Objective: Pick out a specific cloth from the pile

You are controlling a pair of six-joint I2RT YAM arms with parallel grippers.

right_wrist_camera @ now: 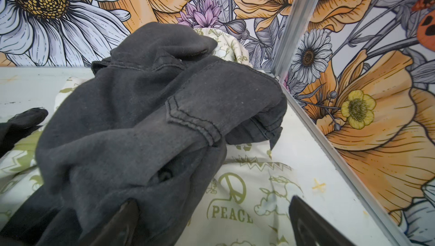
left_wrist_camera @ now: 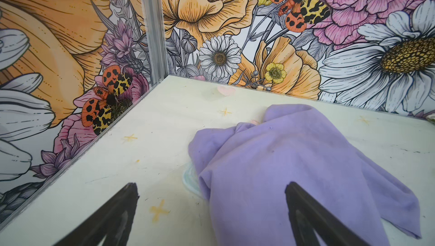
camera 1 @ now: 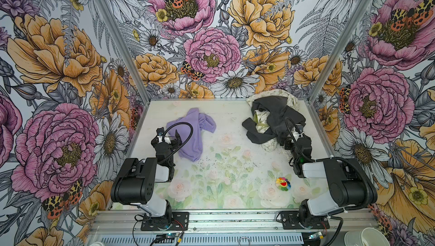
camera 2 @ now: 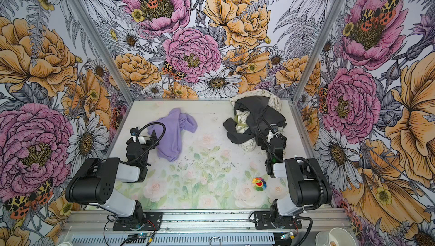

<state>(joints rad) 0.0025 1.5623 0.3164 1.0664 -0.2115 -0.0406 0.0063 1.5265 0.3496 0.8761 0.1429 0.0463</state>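
the cloth [camera 1: 191, 134] lies alone at ten o'clock on the table [camera 1: 235, 162], the pile [camera 1: 273, 120] at two o'clock. left gripper [left_wrist_camera: 211, 187] by the cloth, right gripper [right_wrist_camera: 213, 200] at the pile, both gaping, empty. separation looks done; next: retreat without snagging.

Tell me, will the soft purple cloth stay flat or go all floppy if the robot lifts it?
Probably floppy: the plain lavender-purple soft cloth lies crumpled in loose folds, so it would likely droop from wherever it is pinched. It looks thin and light, so it should lift easily. Pushed, it would likely bunch up rather than slide whole.
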